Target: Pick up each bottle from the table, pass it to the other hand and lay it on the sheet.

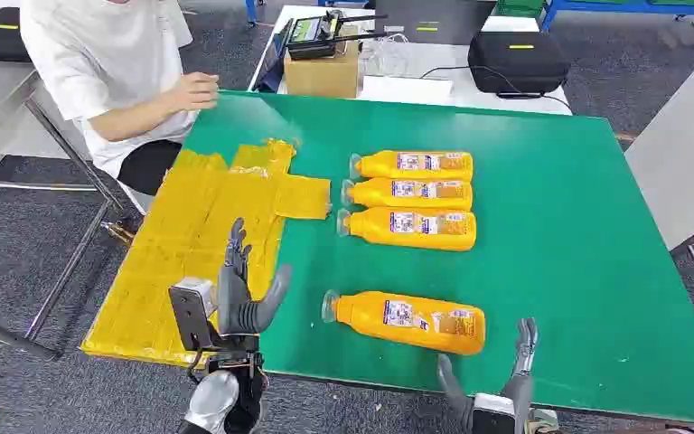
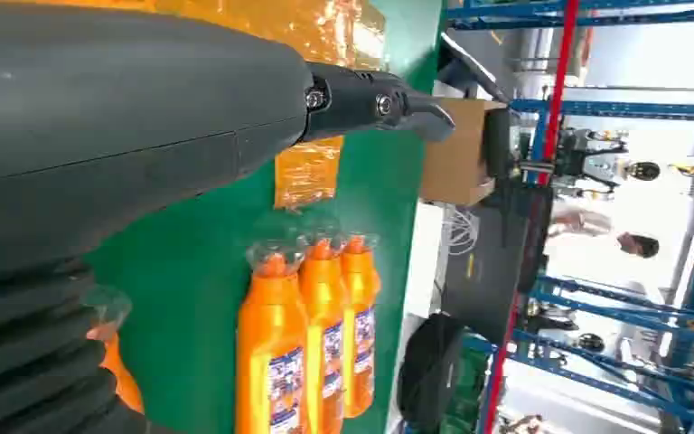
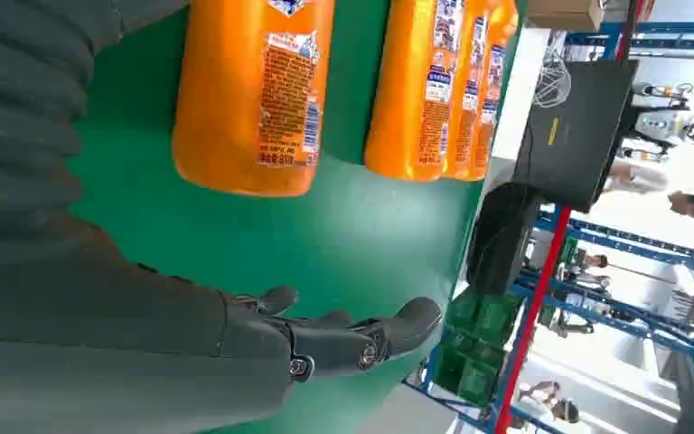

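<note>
Several orange bottles lie on their sides on the green table [image 1: 560, 199]. Three lie side by side at mid-table: far [image 1: 416, 165], middle [image 1: 409, 193] and near [image 1: 411, 228]. A single bottle [image 1: 411, 321] lies close to the front edge. My left hand [image 1: 239, 289] hovers open over the edge of the yellow sheet [image 1: 190, 244], left of the single bottle's cap, holding nothing. My right hand [image 1: 497, 380] is open at the front edge, just right of that bottle's base. The right wrist view has the bottle's base [image 3: 253, 99] beyond my spread fingers [image 3: 352, 339].
A person in a white shirt [image 1: 108, 63] sits at the table's far left corner with a hand [image 1: 194, 90] on its edge. Behind the table stand a cardboard box [image 1: 323, 68] and a black case [image 1: 517, 59]. The table's right third is bare green.
</note>
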